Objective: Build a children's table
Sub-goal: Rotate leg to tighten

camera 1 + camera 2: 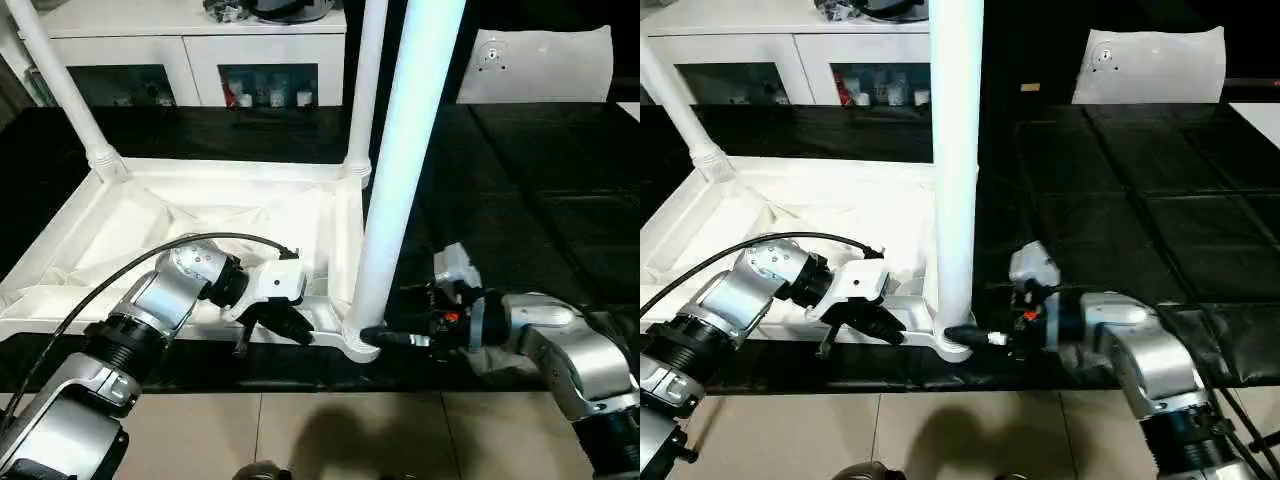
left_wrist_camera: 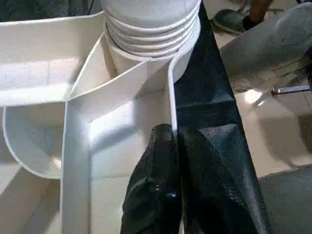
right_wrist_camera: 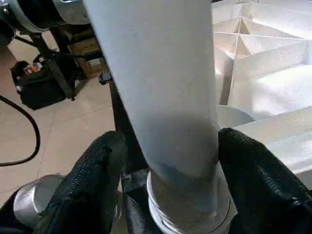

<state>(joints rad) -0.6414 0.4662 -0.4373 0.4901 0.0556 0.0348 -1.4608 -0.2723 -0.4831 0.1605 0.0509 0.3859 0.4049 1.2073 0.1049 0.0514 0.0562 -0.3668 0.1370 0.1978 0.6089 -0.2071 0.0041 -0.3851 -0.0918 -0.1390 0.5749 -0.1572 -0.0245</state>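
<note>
Here the leg (image 3: 161,97) stands between the right pincer's (image 3: 165,180) fingers.

Black mat (image 1: 560,210) covers the work surface. Beige tiled floor (image 1: 330,435) along its near edge. White cabinet (image 1: 190,50) with glass-fronted compartments stands beyond the far edge.

The tabletop (image 1: 150,215) lies underside up on the black work surface (image 1: 540,200). Three legs stand in its corner sockets: far-left (image 1: 60,85), far-right (image 1: 365,85), near-right (image 1: 405,165). The left gripper (image 1: 290,322) rests on the near rim, fingers together. The right gripper (image 1: 385,335) reaches the near-right leg's base.
</note>
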